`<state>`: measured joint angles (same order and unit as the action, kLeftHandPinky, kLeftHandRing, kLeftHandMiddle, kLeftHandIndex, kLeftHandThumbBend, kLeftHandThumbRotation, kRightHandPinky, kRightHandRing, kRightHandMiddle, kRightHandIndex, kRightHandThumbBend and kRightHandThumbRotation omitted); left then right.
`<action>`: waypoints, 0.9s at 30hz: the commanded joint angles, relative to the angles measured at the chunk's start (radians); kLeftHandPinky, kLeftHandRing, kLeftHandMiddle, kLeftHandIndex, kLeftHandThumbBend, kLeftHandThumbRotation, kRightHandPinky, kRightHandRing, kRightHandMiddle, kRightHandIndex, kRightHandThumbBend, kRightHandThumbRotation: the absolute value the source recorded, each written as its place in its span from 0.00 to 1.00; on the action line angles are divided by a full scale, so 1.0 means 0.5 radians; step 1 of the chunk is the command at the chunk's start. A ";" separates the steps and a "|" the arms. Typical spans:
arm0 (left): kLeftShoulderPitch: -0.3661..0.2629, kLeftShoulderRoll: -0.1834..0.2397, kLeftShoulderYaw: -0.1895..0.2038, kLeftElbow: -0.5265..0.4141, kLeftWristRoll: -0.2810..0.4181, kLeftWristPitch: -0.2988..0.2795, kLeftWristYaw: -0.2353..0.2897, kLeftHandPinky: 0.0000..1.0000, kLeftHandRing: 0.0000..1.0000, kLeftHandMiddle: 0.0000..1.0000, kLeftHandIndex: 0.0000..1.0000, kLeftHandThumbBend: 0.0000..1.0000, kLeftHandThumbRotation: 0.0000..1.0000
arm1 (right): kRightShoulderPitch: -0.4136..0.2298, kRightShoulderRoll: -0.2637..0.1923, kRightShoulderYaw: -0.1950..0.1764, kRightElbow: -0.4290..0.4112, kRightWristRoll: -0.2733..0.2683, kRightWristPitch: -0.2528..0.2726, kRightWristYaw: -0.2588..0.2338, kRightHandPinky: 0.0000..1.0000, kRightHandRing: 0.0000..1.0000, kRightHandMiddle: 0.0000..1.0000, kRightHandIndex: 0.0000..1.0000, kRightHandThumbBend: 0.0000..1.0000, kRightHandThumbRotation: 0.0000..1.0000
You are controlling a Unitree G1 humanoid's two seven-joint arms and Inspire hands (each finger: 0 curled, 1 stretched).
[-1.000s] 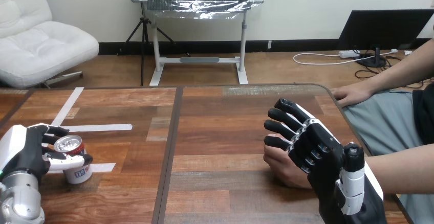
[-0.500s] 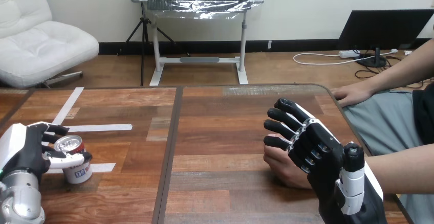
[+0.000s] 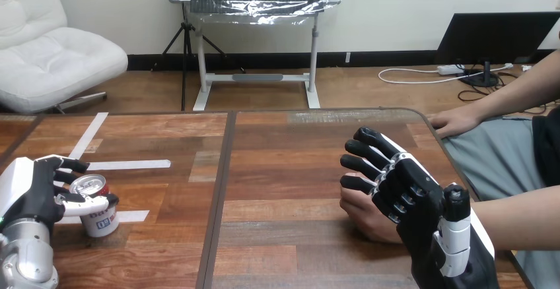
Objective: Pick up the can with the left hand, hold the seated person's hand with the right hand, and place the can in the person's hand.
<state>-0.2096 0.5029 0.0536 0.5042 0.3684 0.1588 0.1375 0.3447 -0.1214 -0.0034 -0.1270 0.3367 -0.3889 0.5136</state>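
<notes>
At the far left, the left hand (image 3: 30, 193) was closed round the can (image 3: 101, 223). Its fingers (image 3: 66, 165) curled behind the rim and its thumb (image 3: 86, 204) lay across the front. The can stood upright on the table (image 3: 284, 170) between the thumb and the fingers. A white tape strip (image 3: 125, 165) lay just beyond those fingers. Further right, the right hand (image 3: 416, 200) lay over the person's hand (image 3: 362, 211), which rested on the wood beneath it. Whether it gripped that hand could not be told. The person's other hand (image 3: 454, 123) rested flat at the table's far right edge, well apart.
</notes>
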 commanded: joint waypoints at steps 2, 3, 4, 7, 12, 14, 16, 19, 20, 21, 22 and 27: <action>-0.170 0.044 -0.022 -0.005 0.029 -0.044 0.030 0.52 0.60 0.64 0.66 0.77 0.00 | -0.120 -0.002 -0.006 -0.052 0.021 -0.027 -0.001 0.80 0.86 0.88 0.88 0.93 1.00; -0.170 0.044 -0.022 -0.005 0.030 -0.041 0.029 0.52 0.60 0.64 0.66 0.77 0.00 | -0.119 -0.003 -0.006 -0.054 0.022 -0.025 -0.001 0.80 0.86 0.88 0.88 0.93 1.00; -0.171 0.043 -0.023 -0.004 0.031 -0.042 0.031 0.52 0.60 0.64 0.66 0.78 0.00 | -0.117 -0.002 -0.006 -0.057 0.022 -0.023 -0.003 0.80 0.86 0.88 0.88 0.93 1.00; -0.172 0.043 -0.024 0.001 0.034 -0.050 0.038 0.52 0.60 0.64 0.66 0.78 0.00 | -0.114 0.001 -0.006 -0.064 0.021 -0.019 -0.010 0.80 0.86 0.87 0.88 0.94 1.00; -0.173 0.043 -0.029 0.007 0.041 -0.056 0.050 0.51 0.59 0.64 0.65 0.79 0.00 | -0.109 0.003 -0.007 -0.068 0.022 -0.018 -0.014 0.80 0.86 0.87 0.87 0.94 1.00; -0.175 0.043 -0.033 0.005 0.044 -0.048 0.049 0.51 0.59 0.64 0.65 0.79 0.00 | -0.106 0.003 -0.007 -0.070 0.025 -0.017 -0.014 0.80 0.86 0.87 0.87 0.94 1.00; -0.177 0.042 -0.034 0.008 0.043 -0.047 0.052 0.51 0.59 0.64 0.65 0.79 0.00 | -0.104 0.002 -0.007 -0.072 0.026 -0.016 -0.014 0.80 0.86 0.87 0.87 0.94 1.00; -0.177 0.040 -0.035 0.004 0.042 -0.045 0.054 0.51 0.59 0.64 0.65 0.79 0.00 | -0.101 0.000 -0.007 -0.076 0.022 -0.015 -0.017 0.80 0.86 0.87 0.87 0.94 1.00; -0.175 0.039 -0.035 -0.002 0.042 -0.040 0.052 0.51 0.59 0.64 0.65 0.79 0.00 | -0.100 0.000 -0.008 -0.077 0.019 -0.014 -0.020 0.80 0.86 0.87 0.87 0.94 1.00; -0.175 0.039 -0.035 -0.007 0.041 -0.036 0.051 0.51 0.59 0.64 0.65 0.79 0.00 | -0.099 0.000 -0.008 -0.079 0.018 -0.013 -0.022 0.80 0.86 0.87 0.87 0.94 1.00; -0.175 0.040 -0.036 -0.011 0.042 -0.030 0.047 0.50 0.59 0.64 0.65 0.80 0.00 | -0.097 0.002 -0.008 -0.081 0.015 -0.013 -0.026 0.80 0.86 0.87 0.87 0.94 1.00; -0.178 0.043 -0.043 -0.007 0.046 -0.029 0.041 0.50 0.59 0.64 0.65 0.80 0.00 | -0.093 0.002 -0.007 -0.086 0.011 -0.015 -0.038 0.79 0.86 0.87 0.87 0.94 1.00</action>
<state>-0.2151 0.5029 0.0488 0.5101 0.3700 0.1576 0.1468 0.3449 -0.1212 -0.0033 -0.1272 0.3370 -0.3889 0.5031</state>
